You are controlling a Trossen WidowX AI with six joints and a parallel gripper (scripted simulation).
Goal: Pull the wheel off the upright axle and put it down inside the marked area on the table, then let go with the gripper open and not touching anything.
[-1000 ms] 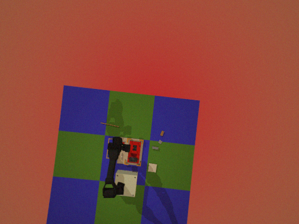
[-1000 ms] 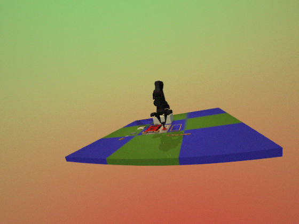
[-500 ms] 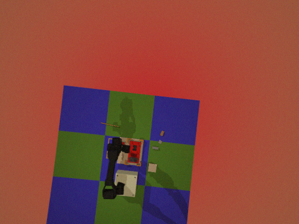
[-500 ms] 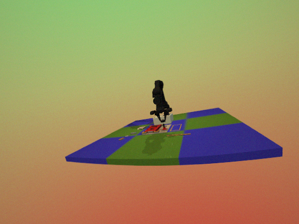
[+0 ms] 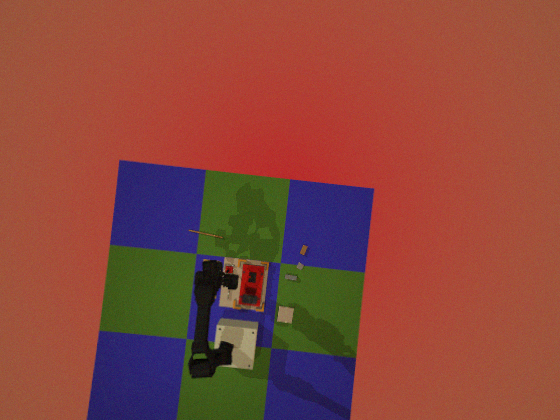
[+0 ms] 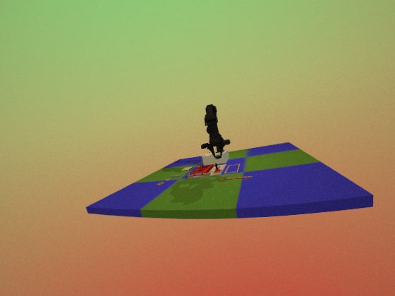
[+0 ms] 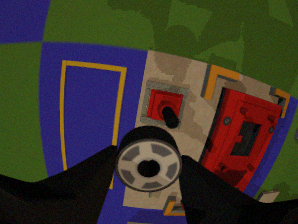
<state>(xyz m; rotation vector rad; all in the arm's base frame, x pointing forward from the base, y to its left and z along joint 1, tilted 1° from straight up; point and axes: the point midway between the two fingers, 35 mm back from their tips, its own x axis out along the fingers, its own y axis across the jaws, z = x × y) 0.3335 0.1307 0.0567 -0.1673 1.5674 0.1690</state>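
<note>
My gripper (image 6: 218, 157) (image 7: 149, 157) is shut on the wheel, a black tyre with a pale spoked face (image 7: 135, 167). The wheel is off the axle and held up above the board. The short black upright axle (image 7: 170, 118) (image 6: 216, 165) stands bare on its red base (image 7: 156, 99) (image 5: 229, 269), just beyond the wheel in the wrist view. The marked area, a yellow rectangle outline (image 7: 62, 110) (image 6: 239, 168) on the blue table square, lies to the left of the axle in the wrist view. The arm covers most of it in the top view.
A red block-like part (image 7: 217, 137) (image 5: 260, 280) lies on the pale board (image 7: 192, 97), with orange corner brackets around it. A thin stick (image 5: 205, 233) (image 6: 237, 178) lies beyond the board. A white box (image 5: 242, 345) stands by the arm. Small blocks and a pale square (image 5: 285, 315) lie on the other side.
</note>
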